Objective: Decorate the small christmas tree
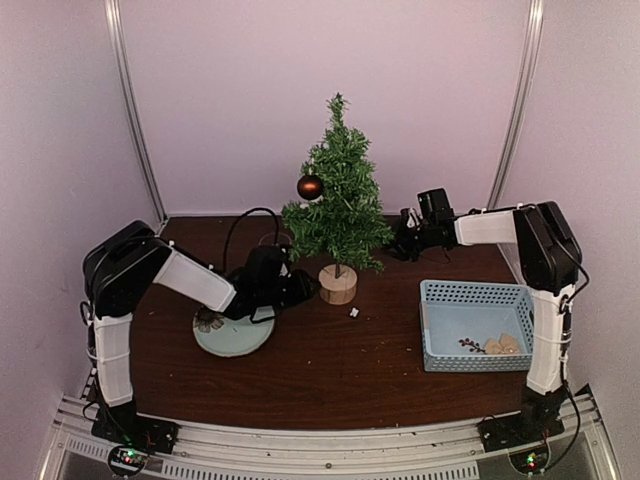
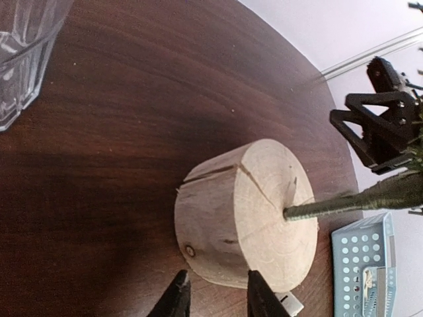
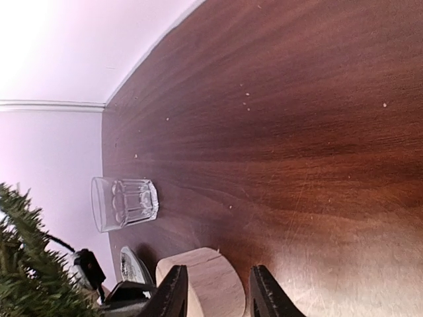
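The small christmas tree (image 1: 341,200) stands mid-table on its round wooden stump (image 1: 338,284), with a dark red ball (image 1: 310,186) hanging on its left side. My left gripper (image 1: 308,290) lies low beside the stump's left. In the left wrist view that gripper (image 2: 218,290) is open, its tips just short of the stump (image 2: 248,214) and holding nothing. My right gripper (image 1: 400,243) hovers by the tree's lower right branches. In the right wrist view it (image 3: 217,294) is open and empty, with the stump (image 3: 205,281) showing beyond its fingers.
A blue perforated basket (image 1: 438,325) at the right holds a few small decorations. A pale plate (image 1: 233,335) lies under the left arm. A drinking glass (image 3: 125,203) stands to the left of the tree. A small white clip (image 1: 354,313) lies in front of the stump.
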